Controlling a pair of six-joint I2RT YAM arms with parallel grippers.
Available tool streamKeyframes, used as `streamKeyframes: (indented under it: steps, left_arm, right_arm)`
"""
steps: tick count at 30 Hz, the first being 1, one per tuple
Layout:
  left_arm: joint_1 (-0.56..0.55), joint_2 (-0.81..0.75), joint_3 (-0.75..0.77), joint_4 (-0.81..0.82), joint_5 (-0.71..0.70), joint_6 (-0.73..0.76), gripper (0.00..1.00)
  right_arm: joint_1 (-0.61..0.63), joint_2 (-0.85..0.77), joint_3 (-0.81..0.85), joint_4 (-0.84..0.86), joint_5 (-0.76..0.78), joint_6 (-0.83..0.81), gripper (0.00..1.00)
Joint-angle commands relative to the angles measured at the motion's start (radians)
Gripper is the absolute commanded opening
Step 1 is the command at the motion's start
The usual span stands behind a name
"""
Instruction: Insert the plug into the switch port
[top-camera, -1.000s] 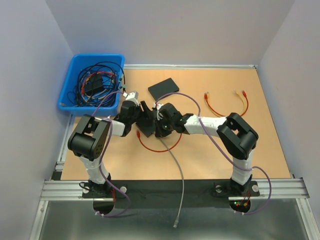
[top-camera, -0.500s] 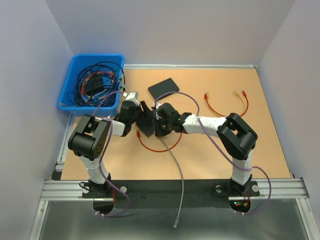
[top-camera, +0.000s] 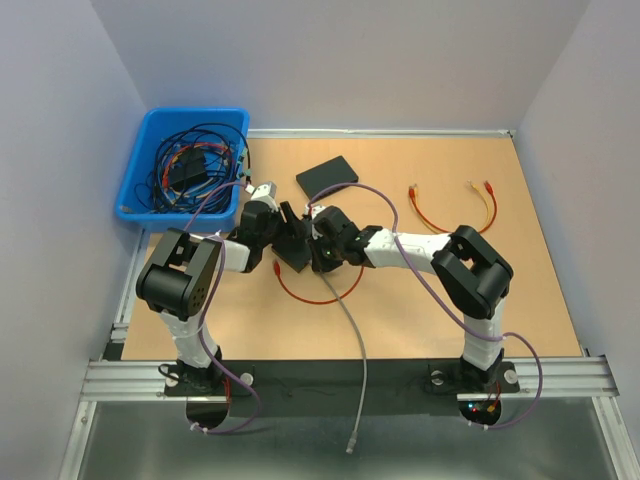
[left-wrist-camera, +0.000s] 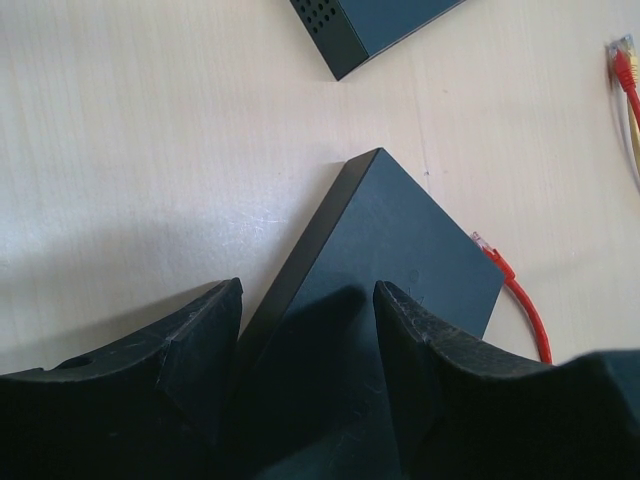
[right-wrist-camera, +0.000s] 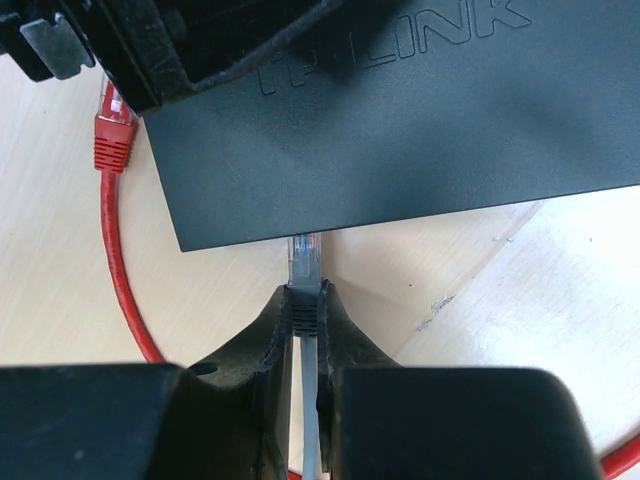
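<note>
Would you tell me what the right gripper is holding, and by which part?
The grey cable's clear plastic plug, pinched at its rear end, tip free.

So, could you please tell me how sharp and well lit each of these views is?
Top external: even light, soft shadows, fine detail too small. Left wrist: switch sharp, left end effector shadowing the table. Right wrist: plug crisp, embossed lettering legible.

Pale lilac walls (top-camera: 350, 60); tan tabletop (top-camera: 530, 290); aluminium rail (top-camera: 560, 375) near edge.
</note>
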Motion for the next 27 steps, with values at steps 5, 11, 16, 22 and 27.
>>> streamKeyframes:
  steps: [5,11,16,22,27]
  left_arm:
    - [-0.037,0.07,-0.035,-0.27,0.134,-0.024,0.66]
    - [-0.032,0.076,-0.023,-0.277,0.145,-0.018,0.66]
    - [-0.018,0.095,-0.006,-0.285,0.179,-0.002,0.66]
    - [-0.014,0.099,-0.006,-0.283,0.185,-0.001,0.66]
    - [-0.009,0.102,-0.006,-0.282,0.191,-0.002,0.66]
  right_arm:
    - [-0.003,-0.001,0.056,0.269,0.013,-0.094,0.0]
    - [-0.003,-0.026,0.062,0.269,0.031,-0.176,0.0]
    - [-0.003,-0.02,0.086,0.272,0.086,-0.232,0.01]
    - [-0.003,-0.01,0.109,0.275,0.164,-0.263,0.01]
    - [-0.003,-0.058,0.073,0.278,0.206,-0.256,0.0]
